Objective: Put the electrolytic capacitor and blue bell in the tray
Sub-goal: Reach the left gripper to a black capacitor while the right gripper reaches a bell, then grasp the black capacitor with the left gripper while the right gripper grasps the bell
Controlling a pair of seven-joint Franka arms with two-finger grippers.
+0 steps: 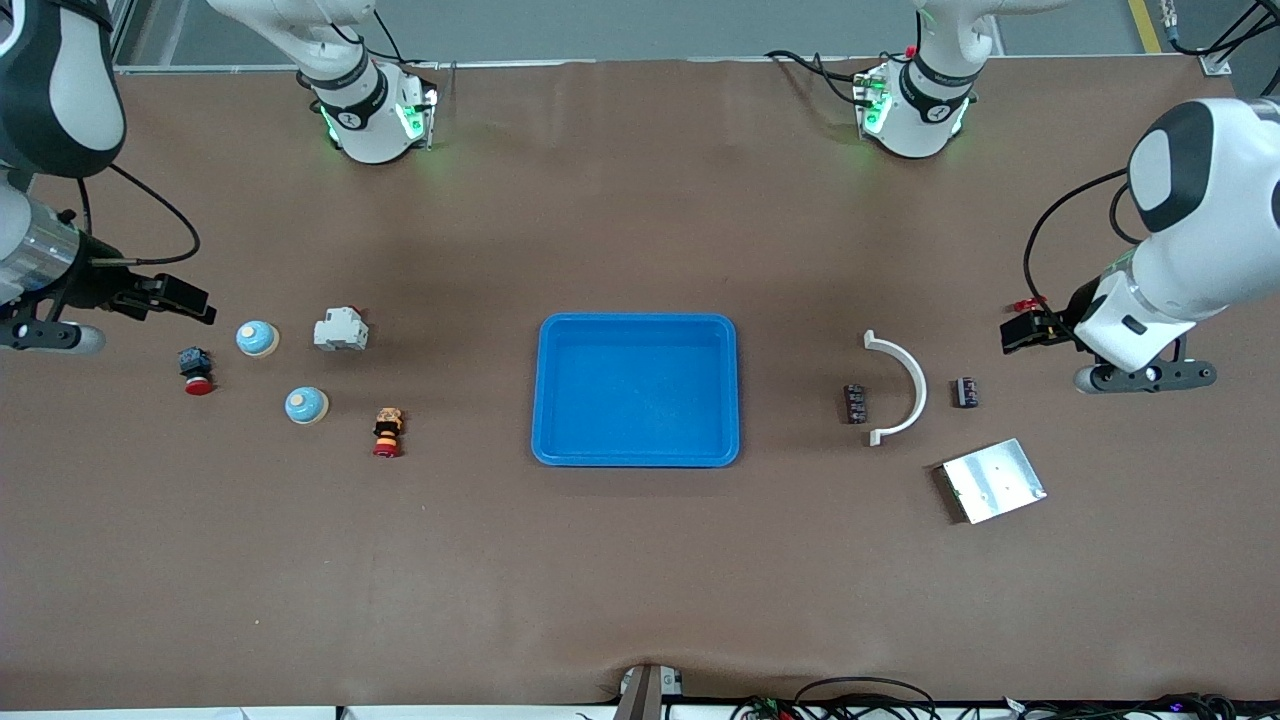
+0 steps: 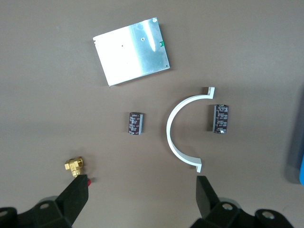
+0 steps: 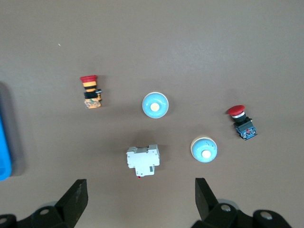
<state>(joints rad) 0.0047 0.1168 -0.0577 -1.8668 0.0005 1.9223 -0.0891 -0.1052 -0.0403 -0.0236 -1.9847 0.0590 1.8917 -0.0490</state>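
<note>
Nothing is grasped yet: left hand point(image 2: 140, 199) hangs released over the surface near two capacitors point(image 2: 136, 123), right hand point(image 3: 140, 202) released near two blue bells point(image 3: 155, 105). Tray point(image 1: 636, 390) lies between, empty. Next, each hand must descend on one piece.

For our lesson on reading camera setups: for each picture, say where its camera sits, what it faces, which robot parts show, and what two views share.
Front view: high across the table, facing both arm bases, blue tray central.
Left wrist view: looks down past the open left tool at two capacitors, white arc, silver plate.
Right wrist view: looks down past the open right tool at two blue bells.
Shared: both wrist views catch the tray's edge, as the front view does.
</note>
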